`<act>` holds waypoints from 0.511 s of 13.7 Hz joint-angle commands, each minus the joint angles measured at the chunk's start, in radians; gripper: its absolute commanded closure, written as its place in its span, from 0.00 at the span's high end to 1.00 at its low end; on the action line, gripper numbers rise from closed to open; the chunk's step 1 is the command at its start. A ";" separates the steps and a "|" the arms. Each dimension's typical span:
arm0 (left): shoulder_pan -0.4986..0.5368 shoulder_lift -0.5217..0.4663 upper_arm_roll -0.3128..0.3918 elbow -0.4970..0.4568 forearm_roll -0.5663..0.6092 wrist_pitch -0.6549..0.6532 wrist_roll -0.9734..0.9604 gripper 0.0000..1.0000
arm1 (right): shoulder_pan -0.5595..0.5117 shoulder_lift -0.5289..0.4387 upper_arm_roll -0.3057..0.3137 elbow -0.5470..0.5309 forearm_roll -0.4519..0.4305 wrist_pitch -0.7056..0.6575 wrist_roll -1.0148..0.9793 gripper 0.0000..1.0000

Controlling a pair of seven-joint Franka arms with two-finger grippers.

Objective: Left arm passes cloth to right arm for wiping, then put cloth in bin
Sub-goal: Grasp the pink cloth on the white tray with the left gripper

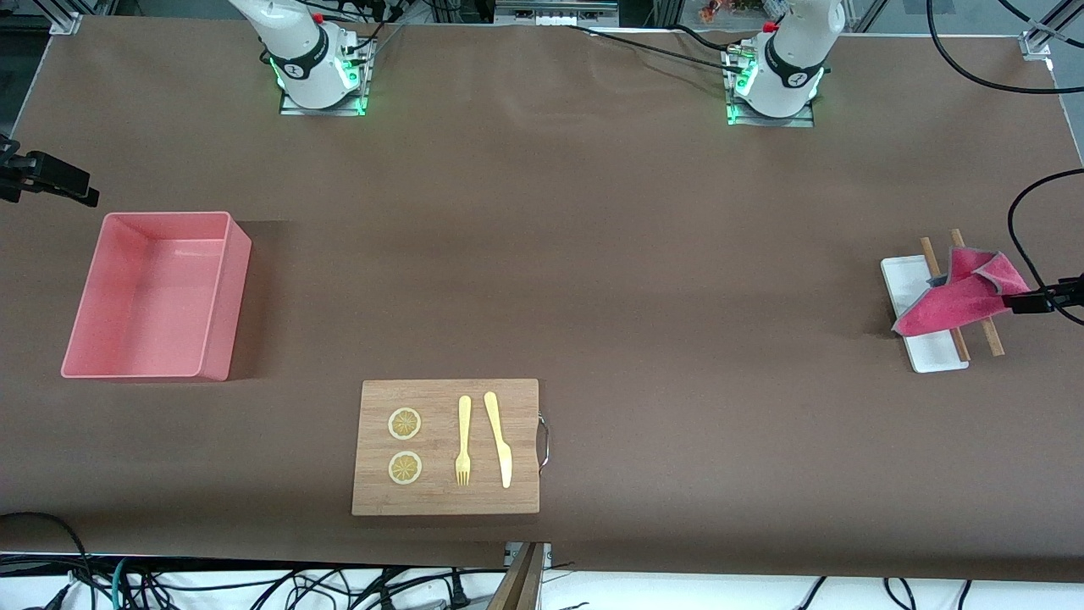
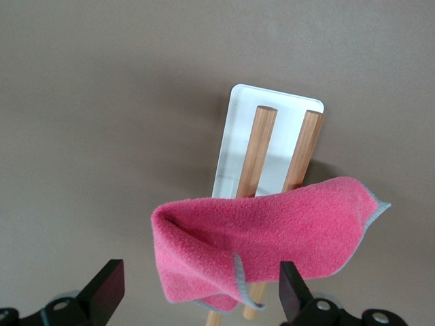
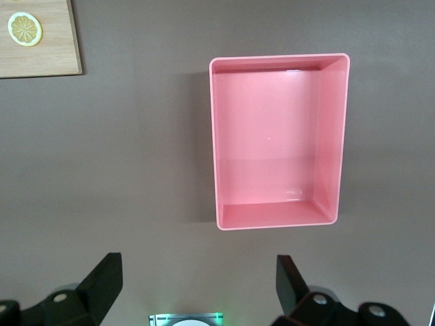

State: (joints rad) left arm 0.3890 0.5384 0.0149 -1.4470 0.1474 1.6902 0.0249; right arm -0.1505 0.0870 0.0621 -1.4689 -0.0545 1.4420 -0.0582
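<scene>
The cloth (image 1: 961, 301), magenta-pink with grey edging, hangs crumpled over two wooden rods (image 1: 989, 336) that lie across a white tray (image 1: 908, 280) at the left arm's end of the table. In the left wrist view my left gripper (image 2: 200, 275) is open and empty above the cloth (image 2: 272, 234), one finger on each side of its folded end, apart from it. The pink bin (image 1: 227, 288) stands empty at the right arm's end. My right gripper (image 3: 197, 268) is open and empty, high over the table between its base and the bin (image 3: 334, 136). Both grippers show in the front view.
A wooden cutting board (image 1: 525, 407) with two lemon slices, a yellow fork and a yellow knife lies near the front camera's edge; its corner shows in the right wrist view (image 3: 47, 58). My black grippers (image 1: 51, 180) stick in at both table ends; one (image 1: 1046, 298) is beside the cloth.
</scene>
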 commanded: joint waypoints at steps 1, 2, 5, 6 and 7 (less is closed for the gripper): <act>0.008 0.029 -0.003 0.004 0.020 -0.006 -0.033 1.00 | -0.011 0.008 0.004 0.018 0.019 -0.003 -0.018 1.00; 0.008 0.029 -0.003 -0.009 0.009 -0.006 -0.031 1.00 | -0.011 0.010 0.004 0.018 0.019 -0.002 -0.017 1.00; 0.016 0.029 -0.003 -0.036 0.006 -0.035 -0.020 0.59 | -0.009 0.010 0.005 0.016 0.019 -0.003 -0.017 1.00; 0.013 0.029 -0.003 -0.036 0.006 -0.047 -0.020 0.51 | -0.009 0.010 0.005 0.018 0.019 -0.003 -0.015 1.00; 0.007 0.029 -0.001 -0.030 0.018 -0.078 -0.019 0.32 | -0.009 0.010 0.005 0.016 0.021 -0.003 -0.015 1.00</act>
State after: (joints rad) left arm 0.3977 0.5754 0.0161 -1.4760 0.1474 1.6535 0.0079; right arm -0.1505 0.0882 0.0624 -1.4689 -0.0533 1.4420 -0.0582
